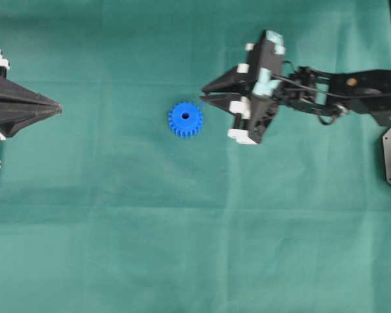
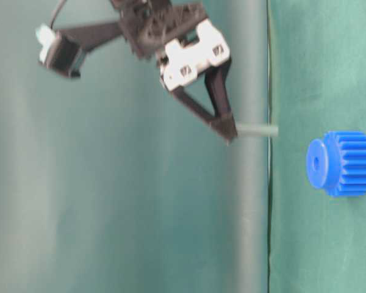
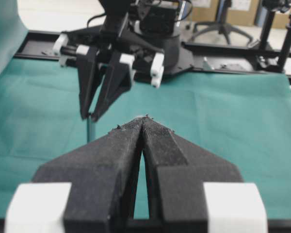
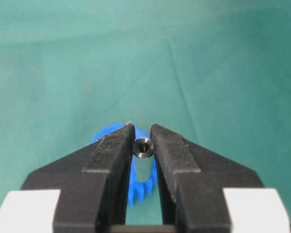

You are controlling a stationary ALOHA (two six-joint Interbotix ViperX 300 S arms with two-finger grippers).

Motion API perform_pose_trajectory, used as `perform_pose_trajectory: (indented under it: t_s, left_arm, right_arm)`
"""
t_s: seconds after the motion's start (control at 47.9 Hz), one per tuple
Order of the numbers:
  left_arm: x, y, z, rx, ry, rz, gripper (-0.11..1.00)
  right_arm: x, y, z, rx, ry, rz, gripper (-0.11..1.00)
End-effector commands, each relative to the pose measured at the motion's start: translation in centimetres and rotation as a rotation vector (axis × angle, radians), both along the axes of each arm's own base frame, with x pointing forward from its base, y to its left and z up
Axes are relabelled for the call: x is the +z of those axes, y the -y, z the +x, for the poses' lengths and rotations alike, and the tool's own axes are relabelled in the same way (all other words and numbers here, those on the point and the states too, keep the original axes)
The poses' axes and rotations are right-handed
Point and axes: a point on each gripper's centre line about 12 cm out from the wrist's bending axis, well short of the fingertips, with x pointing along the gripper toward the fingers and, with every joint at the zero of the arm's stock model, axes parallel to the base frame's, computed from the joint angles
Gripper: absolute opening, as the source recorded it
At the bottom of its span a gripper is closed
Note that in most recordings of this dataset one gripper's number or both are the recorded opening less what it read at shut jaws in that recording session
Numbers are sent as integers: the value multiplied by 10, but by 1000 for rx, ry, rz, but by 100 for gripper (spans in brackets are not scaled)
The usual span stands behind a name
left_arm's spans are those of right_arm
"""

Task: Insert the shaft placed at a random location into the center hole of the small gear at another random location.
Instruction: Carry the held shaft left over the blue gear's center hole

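Right gripper [image 4: 142, 141] pinches shaft [image 4: 142, 154] above small gear [image 4: 140, 187].

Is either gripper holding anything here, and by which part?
The right gripper pinches the shaft near its top end; the left gripper is shut and holds nothing.

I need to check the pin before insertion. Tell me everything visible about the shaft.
The shaft is a short, silver-grey metal cylinder with a dark recess in its upper end. It hangs upright, pinched near its top between the right tool's black fingers. It is above the green cloth, its lower end free and touching nothing, off to one side of the blue small gear.
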Motion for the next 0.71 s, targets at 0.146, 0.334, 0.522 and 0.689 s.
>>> perform_pose_trajectory:
  t_s: [0.146,0.334,0.522,0.689]
  left_arm:
    - [4,-1,2,5,8,-3,0]
    - [4,-1,1,5,6,-3,0]
    - [3,-1,1,5,5,-4,0]
    - [3,-1,1,6,5,-4,0]
  right_arm:
    - [14,-4,26,25,36,-8,15]
    - [13,-4,27,26,38,-9,15]
    - [-2,-7,33,30,6,0,15]
    - [-19,-8,36,25,-20,15,15]
